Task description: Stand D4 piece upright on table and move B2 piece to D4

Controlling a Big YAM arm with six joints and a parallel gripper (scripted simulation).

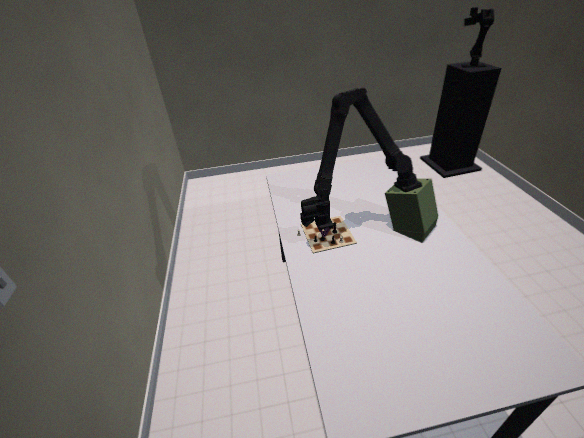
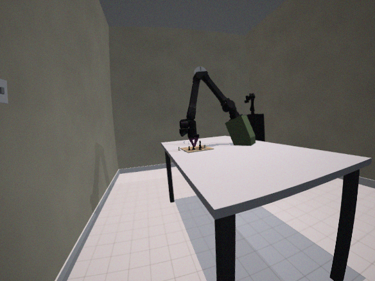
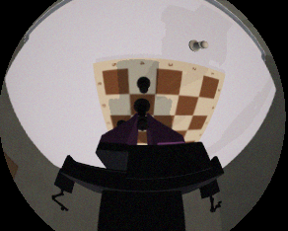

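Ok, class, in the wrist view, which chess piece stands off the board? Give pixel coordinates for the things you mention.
The pale chess piece (image 1: 299,233) (image 2: 179,149) (image 3: 194,45), on the white table top beyond the board's numbered edge; the other pieces visible there are black and on the checkered board (image 1: 317,246) (image 2: 189,151) (image 3: 169,81).

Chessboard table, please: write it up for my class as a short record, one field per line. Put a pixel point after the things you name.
board: checkered, brown and cream (image 1: 318,246) (image 2: 189,151) (image 3: 169,81)
fingers (image 1: 325,232) (image 2: 194,145): purple, over the board, closed on a dark piece (image 1: 323,238) (image 2: 193,148) (image 3: 142,124)
off the board: one pale piece (image 1: 299,233) (image 2: 178,148) (image 3: 194,45), upright on the table
arm mount: green block (image 1: 410,215) (image 2: 240,131)
piece names: too small to tell
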